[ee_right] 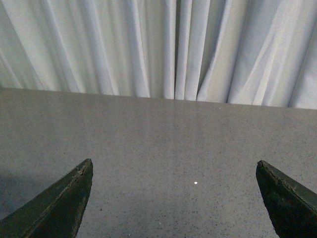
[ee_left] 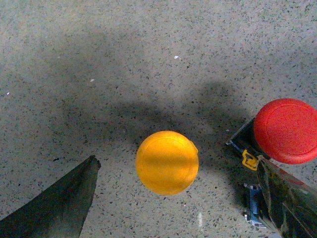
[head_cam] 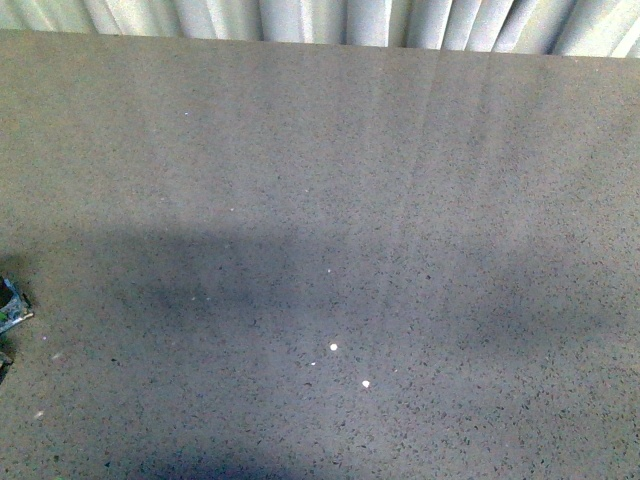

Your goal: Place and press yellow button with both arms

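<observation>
Grey speckled stone makes the table [head_cam: 400,200], and close above it hangs the left gripper [ee_left: 178,167], its jaws wide apart and holding nothing. The yellow button [ee_left: 167,162] stands on the stone directly under this gap, about midway between the two fingers [ee_left: 59,203], with its round cap facing up to the wrist camera. From above the cap is a circle, so I judge that it has no long axis to line up with and that a straight descent is enough. Just beside the yellow button, on the side of the other finger, stands a red button [ee_left: 287,130]; this finger crosses its base, and I cannot tell if they touch. The right gripper [ee_right: 173,163] also has its jaws apart and empty. It looks over bare stone to the white curtain [ee_right: 148,44], with no yellow button in its view, so the left arm seems the nearer one.
</observation>
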You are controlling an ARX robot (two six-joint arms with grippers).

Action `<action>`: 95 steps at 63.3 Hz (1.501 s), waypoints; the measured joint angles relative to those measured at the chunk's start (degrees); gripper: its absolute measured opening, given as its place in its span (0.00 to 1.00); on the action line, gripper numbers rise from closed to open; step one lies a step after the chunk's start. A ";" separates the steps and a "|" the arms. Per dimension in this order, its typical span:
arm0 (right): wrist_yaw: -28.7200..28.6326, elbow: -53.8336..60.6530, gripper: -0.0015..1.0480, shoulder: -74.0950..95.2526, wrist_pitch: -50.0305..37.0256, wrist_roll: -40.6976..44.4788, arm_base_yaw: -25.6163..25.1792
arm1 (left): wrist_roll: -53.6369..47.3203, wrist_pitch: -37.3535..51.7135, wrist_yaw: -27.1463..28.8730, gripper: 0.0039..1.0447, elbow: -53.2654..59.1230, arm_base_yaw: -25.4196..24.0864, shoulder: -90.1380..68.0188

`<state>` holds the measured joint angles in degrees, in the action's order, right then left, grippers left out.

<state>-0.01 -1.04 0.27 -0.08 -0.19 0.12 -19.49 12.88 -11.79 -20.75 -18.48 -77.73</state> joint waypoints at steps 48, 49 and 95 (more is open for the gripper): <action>0.00 0.00 0.91 0.00 0.00 0.00 0.00 | 0.07 2.27 0.90 0.91 -2.05 -0.17 -6.03; 0.00 0.00 0.91 0.00 0.00 0.00 0.00 | 0.07 2.29 0.92 0.91 -2.05 -0.17 -6.05; 0.00 0.00 0.91 0.00 0.00 0.00 0.00 | 0.68 2.54 2.01 0.90 -2.03 -0.17 -6.99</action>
<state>-0.01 -1.04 0.27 -0.08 -0.19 0.12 -18.81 15.42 -9.78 -22.79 -18.65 -84.73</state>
